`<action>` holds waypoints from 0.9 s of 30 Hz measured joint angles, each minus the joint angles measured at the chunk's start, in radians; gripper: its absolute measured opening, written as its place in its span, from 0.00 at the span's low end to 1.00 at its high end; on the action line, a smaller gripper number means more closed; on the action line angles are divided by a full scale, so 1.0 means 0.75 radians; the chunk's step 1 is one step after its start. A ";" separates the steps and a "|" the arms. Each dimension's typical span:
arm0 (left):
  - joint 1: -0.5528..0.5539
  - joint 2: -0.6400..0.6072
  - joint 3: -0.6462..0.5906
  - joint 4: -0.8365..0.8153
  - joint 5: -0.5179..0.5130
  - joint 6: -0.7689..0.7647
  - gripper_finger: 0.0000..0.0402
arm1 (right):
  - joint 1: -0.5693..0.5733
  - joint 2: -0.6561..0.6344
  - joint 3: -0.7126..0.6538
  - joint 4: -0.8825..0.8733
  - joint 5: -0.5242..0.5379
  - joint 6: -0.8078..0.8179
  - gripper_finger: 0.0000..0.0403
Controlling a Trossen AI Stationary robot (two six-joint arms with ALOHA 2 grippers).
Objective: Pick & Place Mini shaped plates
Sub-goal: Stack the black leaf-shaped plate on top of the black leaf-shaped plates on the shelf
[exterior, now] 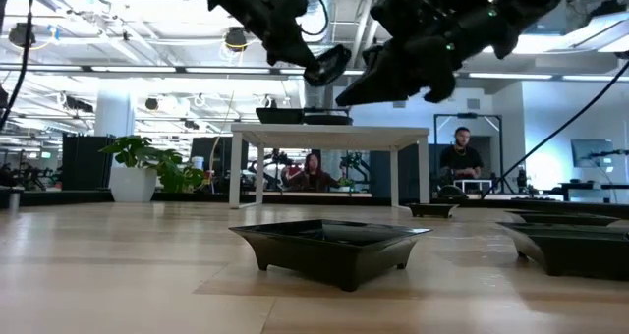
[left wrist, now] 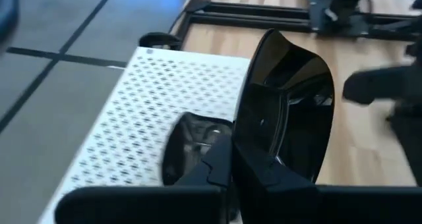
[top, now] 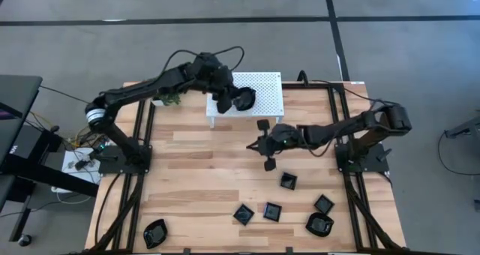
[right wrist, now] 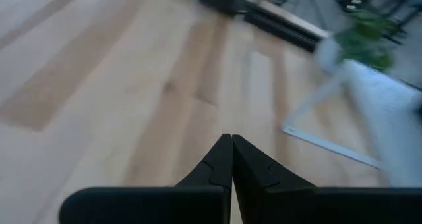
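Left claw: the left claw [top: 234, 99] hangs over the white perforated rack [top: 262, 86] at the table's far edge, clenched on the rim of a rounded black plate [left wrist: 285, 112]; the left wrist view shows the fingers pinching the plate's edge so the dish stands on edge above the rack top.
Right claw: the right claw [top: 264, 144] sits mid-table, just in front of the rack, pressed closed with nothing between its fingers [right wrist: 231, 165]; in the right wrist view they meet over bare wood.
Plates on the table: square plates [top: 288, 181] and one rounded plate [top: 319, 224] lie scattered towards the near right corner, another rounded one [top: 155, 232] lies near the near left corner, and one square one lies close to the right claw.
Plate on the rack: the low view shows at least one dark dish [exterior: 293, 115] resting on the rack top.
Handling, judged: each plate looks rigid, light and glossy, so probably slick between the fingers and liable to chip if dropped.
Where to grip, judged: the raised rim is the only purchase; pinch across one wall, at the middle of a side on the square ones, not a corner.
Risk, judged: held by the edge, a plate may swing or slip, so a low, slow release on the rack suits it.
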 joint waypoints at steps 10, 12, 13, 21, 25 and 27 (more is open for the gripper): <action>0.112 0.113 0.029 -0.007 0.007 0.091 0.02 | -0.180 -0.096 0.000 -0.017 0.271 0.000 0.00; 0.111 0.126 0.029 -0.006 0.009 0.128 0.02 | -0.200 -0.098 0.000 -0.013 0.270 -0.001 0.00; 0.110 0.131 0.029 -0.005 0.010 0.132 0.03 | -0.209 -0.098 0.000 -0.017 0.270 -0.008 0.00; 0.093 0.139 0.028 -0.003 -0.006 0.198 0.03 | -0.266 -0.095 -0.001 -0.010 0.271 -0.071 0.00; 0.093 0.139 0.028 0.006 -0.067 0.200 0.03 | -0.293 -0.095 -0.001 -0.011 0.271 -0.093 0.00; 0.094 0.139 0.028 0.019 -0.072 0.200 0.03 | -0.302 -0.095 -0.001 -0.012 0.270 -0.102 0.00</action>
